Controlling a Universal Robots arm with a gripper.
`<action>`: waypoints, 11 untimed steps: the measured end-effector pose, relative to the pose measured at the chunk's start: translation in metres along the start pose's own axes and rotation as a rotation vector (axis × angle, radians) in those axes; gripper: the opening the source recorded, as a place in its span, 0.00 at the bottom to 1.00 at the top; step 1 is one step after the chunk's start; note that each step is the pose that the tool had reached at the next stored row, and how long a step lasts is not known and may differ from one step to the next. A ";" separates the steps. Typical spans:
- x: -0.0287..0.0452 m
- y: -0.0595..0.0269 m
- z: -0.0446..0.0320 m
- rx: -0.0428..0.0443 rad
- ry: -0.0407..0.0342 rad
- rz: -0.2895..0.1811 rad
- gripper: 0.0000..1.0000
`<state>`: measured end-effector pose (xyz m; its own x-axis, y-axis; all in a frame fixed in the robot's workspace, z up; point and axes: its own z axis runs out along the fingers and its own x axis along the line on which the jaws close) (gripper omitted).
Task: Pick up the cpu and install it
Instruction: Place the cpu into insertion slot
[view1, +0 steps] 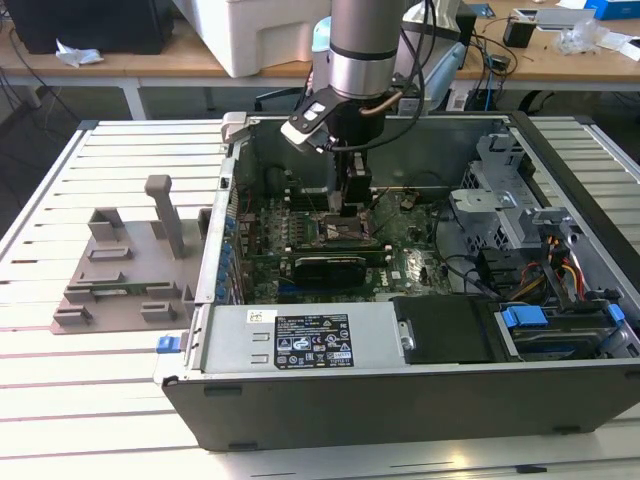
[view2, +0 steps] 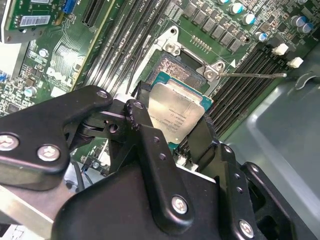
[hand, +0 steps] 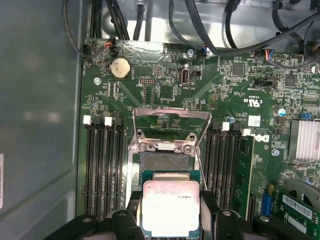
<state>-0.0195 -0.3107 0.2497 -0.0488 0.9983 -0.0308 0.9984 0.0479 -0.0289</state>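
The cpu (hand: 170, 207), a small square chip with a pale silver top on a green edge, sits between my black fingers (hand: 131, 212) and is gripped on two opposite sides. In the second wrist view the cpu (view2: 175, 112) hangs tilted just over the open motherboard socket (view2: 172, 70). My gripper (view2: 172, 125) is shut on it. The socket (hand: 165, 160) lies directly beyond the chip with its metal load plate (hand: 170, 120) flipped open. In the exterior view my gripper (view1: 347, 205) reaches down inside the computer case (view1: 400, 390), right above the socket (view1: 345, 233).
Rows of memory slots (hand: 102, 165) flank the socket on both sides. A thin metal lever (view2: 250, 75) sticks out beside it. A grey fixture (view1: 130, 270) lies on the slatted table at the exterior view's left. Drive bays and cables (view1: 545, 260) fill the case's right end.
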 end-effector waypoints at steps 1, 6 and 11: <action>0.0000 0.0000 0.0009 0.0000 0.0001 0.000 0.55; 0.0001 0.0001 0.0044 0.0000 0.0000 0.000 0.55; 0.0002 0.0002 0.0073 0.0000 0.0000 0.000 0.55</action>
<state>-0.0195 -0.3107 0.2425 -0.0488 0.9983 -0.0307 0.9984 0.0479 -0.0289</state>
